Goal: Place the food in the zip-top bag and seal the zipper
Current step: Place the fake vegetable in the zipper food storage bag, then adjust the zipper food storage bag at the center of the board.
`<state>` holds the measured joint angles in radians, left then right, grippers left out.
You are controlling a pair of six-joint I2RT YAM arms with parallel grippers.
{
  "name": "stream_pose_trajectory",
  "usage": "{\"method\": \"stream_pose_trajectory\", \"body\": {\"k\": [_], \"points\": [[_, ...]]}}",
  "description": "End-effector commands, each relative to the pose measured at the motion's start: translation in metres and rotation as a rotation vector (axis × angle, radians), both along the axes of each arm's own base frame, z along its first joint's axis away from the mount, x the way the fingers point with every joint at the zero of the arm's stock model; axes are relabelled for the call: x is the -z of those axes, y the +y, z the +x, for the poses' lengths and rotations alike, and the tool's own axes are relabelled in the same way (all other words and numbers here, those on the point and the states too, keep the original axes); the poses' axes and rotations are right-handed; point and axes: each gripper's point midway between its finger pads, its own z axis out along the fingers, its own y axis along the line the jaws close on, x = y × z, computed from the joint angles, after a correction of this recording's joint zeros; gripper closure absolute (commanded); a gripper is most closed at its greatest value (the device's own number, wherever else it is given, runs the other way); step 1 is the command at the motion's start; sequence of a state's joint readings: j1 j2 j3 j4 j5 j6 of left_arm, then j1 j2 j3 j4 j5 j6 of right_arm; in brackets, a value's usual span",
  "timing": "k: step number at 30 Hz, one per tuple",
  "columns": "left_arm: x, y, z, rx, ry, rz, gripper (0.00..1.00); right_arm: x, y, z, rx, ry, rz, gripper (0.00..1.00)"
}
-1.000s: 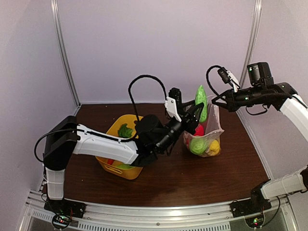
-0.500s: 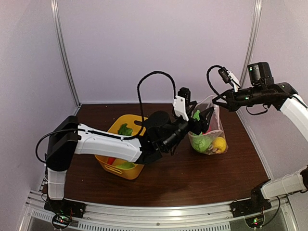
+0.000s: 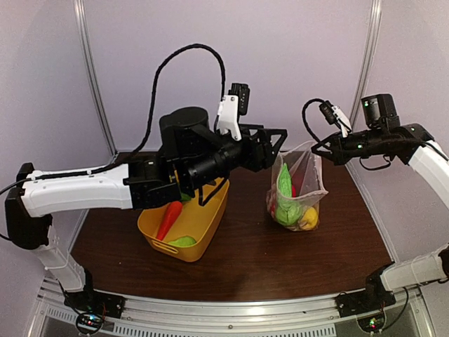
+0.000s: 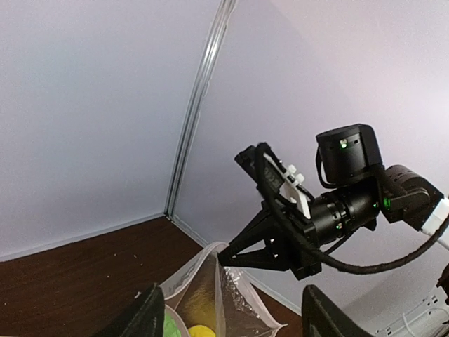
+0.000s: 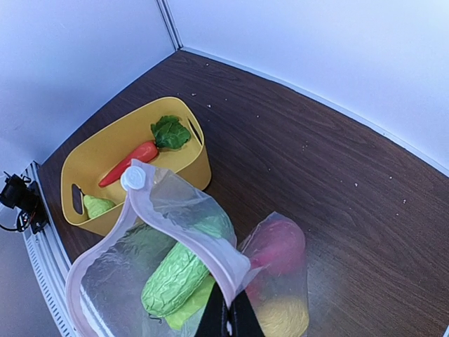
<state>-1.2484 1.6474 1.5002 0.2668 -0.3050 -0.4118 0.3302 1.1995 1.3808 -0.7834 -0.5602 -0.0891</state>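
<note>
Loading is under way, by my reading. The left gripper [image 3: 275,147] hangs spread and empty, with the zip-top bag [image 3: 295,193] just below and ahead of it. The right gripper [image 3: 324,149] holds the bag's mouth up, pinched shut on the rim at the zipper [image 5: 196,249]. A cucumber [image 5: 179,275] and a red apple [image 5: 277,246] sit under that pinch. A carrot [image 5: 128,163] and a pear [image 5: 97,206] wait in the yellow tub [image 3: 203,235], below and behind the left gripper. The next move calls for the left arm to dip there.
</note>
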Motion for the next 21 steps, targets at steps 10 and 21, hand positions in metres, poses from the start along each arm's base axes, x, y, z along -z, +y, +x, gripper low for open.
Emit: {"method": "stream_pose_trajectory", "body": {"k": [10, 21], "points": [[0.155, -0.045, 0.005, 0.026, 0.426, 0.330, 0.39, 0.019, 0.002, 0.011, 0.000, -0.035, -0.027, 1.00], [0.131, -0.048, 0.048, -0.027, 0.399, 0.266, 1.00, 0.001, -0.003, 0.025, 0.061, -0.071, -0.085, 1.00]]}}
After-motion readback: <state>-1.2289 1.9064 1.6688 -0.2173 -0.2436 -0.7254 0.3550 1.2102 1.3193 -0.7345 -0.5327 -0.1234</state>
